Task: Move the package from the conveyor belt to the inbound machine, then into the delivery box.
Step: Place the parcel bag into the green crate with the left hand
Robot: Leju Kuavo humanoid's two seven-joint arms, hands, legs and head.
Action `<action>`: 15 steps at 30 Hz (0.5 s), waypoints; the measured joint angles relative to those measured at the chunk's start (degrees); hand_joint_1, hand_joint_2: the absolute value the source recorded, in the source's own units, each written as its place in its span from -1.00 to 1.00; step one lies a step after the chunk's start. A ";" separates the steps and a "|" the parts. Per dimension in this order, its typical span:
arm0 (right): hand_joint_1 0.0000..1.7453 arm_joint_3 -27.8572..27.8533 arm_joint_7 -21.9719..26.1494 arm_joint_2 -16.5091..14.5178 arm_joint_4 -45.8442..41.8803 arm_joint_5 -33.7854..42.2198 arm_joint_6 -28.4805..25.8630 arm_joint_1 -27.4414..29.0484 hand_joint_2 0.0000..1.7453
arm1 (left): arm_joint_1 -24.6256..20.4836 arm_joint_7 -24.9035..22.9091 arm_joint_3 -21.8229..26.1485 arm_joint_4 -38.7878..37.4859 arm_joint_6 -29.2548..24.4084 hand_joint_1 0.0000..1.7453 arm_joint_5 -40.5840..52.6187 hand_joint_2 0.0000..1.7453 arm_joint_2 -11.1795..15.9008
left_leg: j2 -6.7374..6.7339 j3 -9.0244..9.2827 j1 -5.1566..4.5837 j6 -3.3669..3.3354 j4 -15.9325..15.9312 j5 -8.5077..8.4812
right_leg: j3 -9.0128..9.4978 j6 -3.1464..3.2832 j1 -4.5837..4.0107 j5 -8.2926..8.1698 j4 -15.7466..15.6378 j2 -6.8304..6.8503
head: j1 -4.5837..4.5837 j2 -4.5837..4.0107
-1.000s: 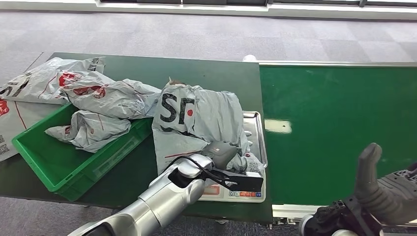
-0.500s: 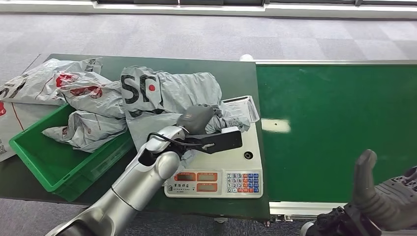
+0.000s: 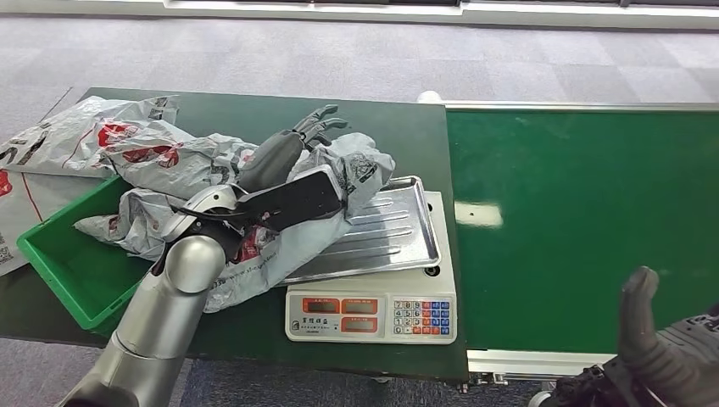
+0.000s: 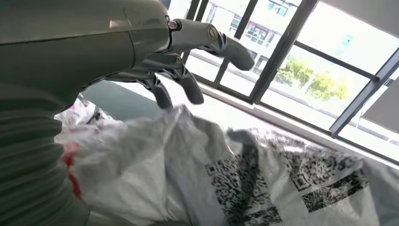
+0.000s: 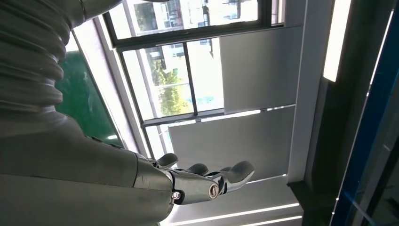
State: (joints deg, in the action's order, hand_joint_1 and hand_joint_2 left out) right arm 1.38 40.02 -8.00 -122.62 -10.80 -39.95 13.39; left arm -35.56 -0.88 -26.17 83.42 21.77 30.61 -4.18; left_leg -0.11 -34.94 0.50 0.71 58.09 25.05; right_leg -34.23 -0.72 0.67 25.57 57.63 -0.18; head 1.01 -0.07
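Fingers (image 3: 318, 123) of the left hand (image 3: 288, 148) spread apart above the crumpled grey plastic package (image 3: 339, 182) (right hand (image 3: 657, 348) open too), beside the steel-trayed weighing scale (image 3: 373, 288).

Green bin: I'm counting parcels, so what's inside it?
The green bin holds a crumpled grey package; another package drapes over its edge. Anything beneath them is hidden.

— What lies on the table (image 3: 220, 114)?
— Crumpled grey mail bags (image 3: 127, 148) with red print, heaped at its left end.
— And beyond its far edge?
— Grey carpet tiles (image 3: 339, 55).
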 joint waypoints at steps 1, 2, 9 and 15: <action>-1.00 -0.07 0.00 0.00 -0.02 -0.01 0.00 0.08 1.00 | 0.04 -0.05 0.07 0.19 0.08 -1.00 0.24 1.00 0.19 | 0.00 0.00 0.00 0.00 0.00 0.00 | 0.00 0.00 0.00 0.00 0.00 0.00 | 0.01 0.00; -1.00 -0.12 0.00 0.00 -0.03 -0.01 0.00 0.18 1.00 | 0.06 -0.11 0.09 0.24 0.14 -1.00 0.68 1.00 0.39 | 0.00 0.00 0.00 -0.01 0.00 0.00 | 0.00 0.00 0.01 0.00 0.00 0.00 | 0.01 0.00; -1.00 -0.33 0.01 0.17 -0.09 -0.02 0.00 1.38 1.00 | 0.61 1.69 -1.77 -3.69 -0.10 -1.00 4.97 1.00 1.73 | -0.01 0.01 0.00 -0.01 0.00 0.01 | -0.03 0.00 0.02 0.00 -0.01 0.00 | 0.02 0.00; -1.00 -0.54 0.01 0.20 -0.34 -0.45 0.00 3.19 1.00 | 1.74 4.28 -4.51 -8.97 -1.16 -1.00 5.25 1.00 2.15 | -0.01 -0.01 0.00 -0.02 0.00 0.03 | -0.06 0.00 0.02 0.00 -0.01 -0.03 | 0.01 0.00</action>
State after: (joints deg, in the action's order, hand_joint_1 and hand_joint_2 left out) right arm 0.84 40.03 -7.80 -122.96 -11.25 -39.95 16.58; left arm -33.82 3.40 -30.68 74.44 20.61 35.85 -2.03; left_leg -0.12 -34.95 0.49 0.69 58.10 25.07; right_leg -34.29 -0.73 0.70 25.57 57.62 -0.21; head 1.02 -0.07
